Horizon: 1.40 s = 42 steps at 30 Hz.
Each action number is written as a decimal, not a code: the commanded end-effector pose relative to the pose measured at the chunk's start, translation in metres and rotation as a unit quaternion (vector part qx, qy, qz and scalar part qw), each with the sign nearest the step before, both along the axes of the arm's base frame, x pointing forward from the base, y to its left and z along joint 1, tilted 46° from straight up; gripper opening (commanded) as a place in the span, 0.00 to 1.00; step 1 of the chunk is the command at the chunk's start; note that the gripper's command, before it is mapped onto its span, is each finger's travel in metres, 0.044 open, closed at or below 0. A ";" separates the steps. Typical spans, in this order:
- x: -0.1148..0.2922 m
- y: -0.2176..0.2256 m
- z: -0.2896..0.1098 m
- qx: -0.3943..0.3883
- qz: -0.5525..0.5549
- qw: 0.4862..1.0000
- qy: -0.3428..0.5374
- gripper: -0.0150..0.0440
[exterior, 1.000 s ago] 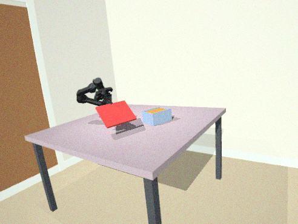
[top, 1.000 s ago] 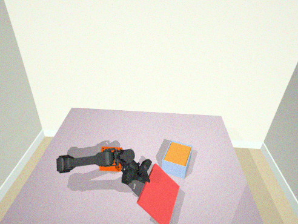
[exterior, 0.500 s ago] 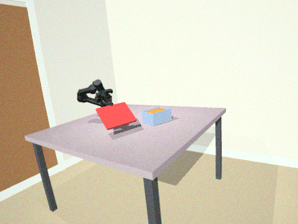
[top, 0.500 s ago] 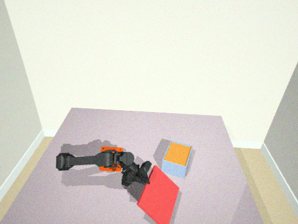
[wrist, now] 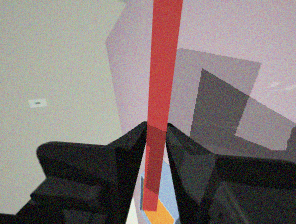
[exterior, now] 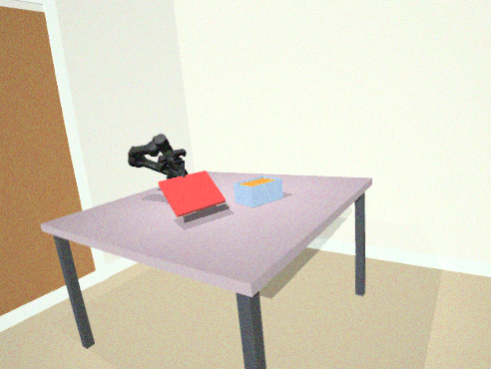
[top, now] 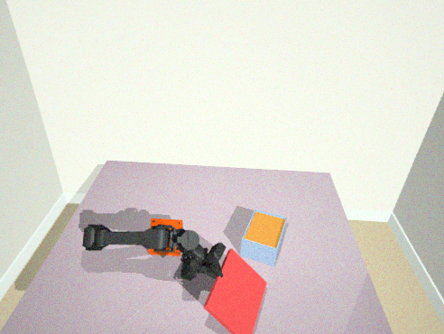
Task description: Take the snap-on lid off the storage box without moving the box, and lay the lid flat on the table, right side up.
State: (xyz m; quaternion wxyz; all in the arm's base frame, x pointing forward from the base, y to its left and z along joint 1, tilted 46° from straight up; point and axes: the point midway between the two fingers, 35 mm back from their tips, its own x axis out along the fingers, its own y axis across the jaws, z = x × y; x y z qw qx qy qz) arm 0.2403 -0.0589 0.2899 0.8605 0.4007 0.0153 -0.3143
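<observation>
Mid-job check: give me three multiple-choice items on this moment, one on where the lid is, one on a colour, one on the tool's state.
1. Where is the red lid?
A. snapped on the box
B. held tilted above the table, beside the box
C. flat on the floor

2. What colour shows inside the open box?
A. orange
B. green
C. black

3. What state is the tool in?
A. wide open
B. shut on nothing
C. shut on the lid's edge

Answers:
1 B, the exterior view shows the lid slanted over its shadow on the table.
2 A, the top view shows orange within pale blue walls.
3 C, the wrist view shows the lid's edge between the fingers.
</observation>
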 end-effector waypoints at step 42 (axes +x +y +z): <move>0.003 -0.024 -0.023 -0.002 0.005 1.000 -0.004 0.25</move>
